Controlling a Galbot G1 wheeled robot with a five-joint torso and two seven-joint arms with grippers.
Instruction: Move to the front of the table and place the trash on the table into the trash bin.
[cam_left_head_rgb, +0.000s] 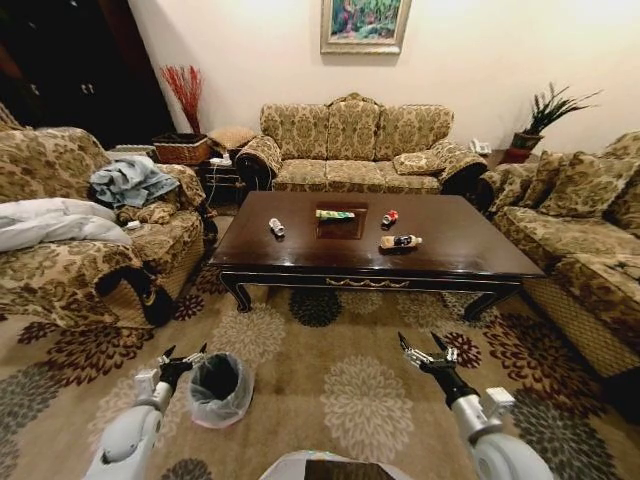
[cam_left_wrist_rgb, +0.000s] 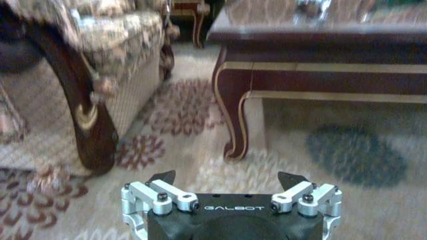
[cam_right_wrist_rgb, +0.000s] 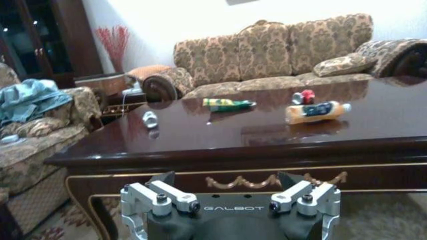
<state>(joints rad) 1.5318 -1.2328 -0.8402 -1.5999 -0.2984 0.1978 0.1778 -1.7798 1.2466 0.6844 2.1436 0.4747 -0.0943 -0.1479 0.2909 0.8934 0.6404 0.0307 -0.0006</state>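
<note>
The dark brown table (cam_left_head_rgb: 450, 255) stands ahead with the trash on its top: a crushed silver can (cam_left_head_rgb: 276, 227), a green-yellow wrapper tube (cam_left_head_rgb: 335, 214), a crushed red can (cam_left_head_rgb: 390, 217) and a tan bottle (cam_left_head_rgb: 400, 241). The right wrist view shows the same silver can (cam_right_wrist_rgb: 150, 119), tube (cam_right_wrist_rgb: 227, 103), red can (cam_right_wrist_rgb: 307, 95) and bottle (cam_right_wrist_rgb: 315, 111). The black trash bin (cam_left_head_rgb: 220, 388) with its grey bag sits on the carpet at lower left. My left gripper (cam_left_head_rgb: 180, 358) hangs open just left of the bin. My right gripper (cam_left_head_rgb: 428, 352) is open over the carpet, short of the table.
Patterned sofas ring the table: one behind it (cam_left_head_rgb: 355, 145), one at left (cam_left_head_rgb: 90, 240) with clothes on it, one at right (cam_left_head_rgb: 590, 230). A woven basket (cam_left_head_rgb: 182, 148) sits at back left. The table's carved leg (cam_left_wrist_rgb: 237, 120) and the left sofa's corner (cam_left_wrist_rgb: 93, 125) lie close ahead of my left gripper.
</note>
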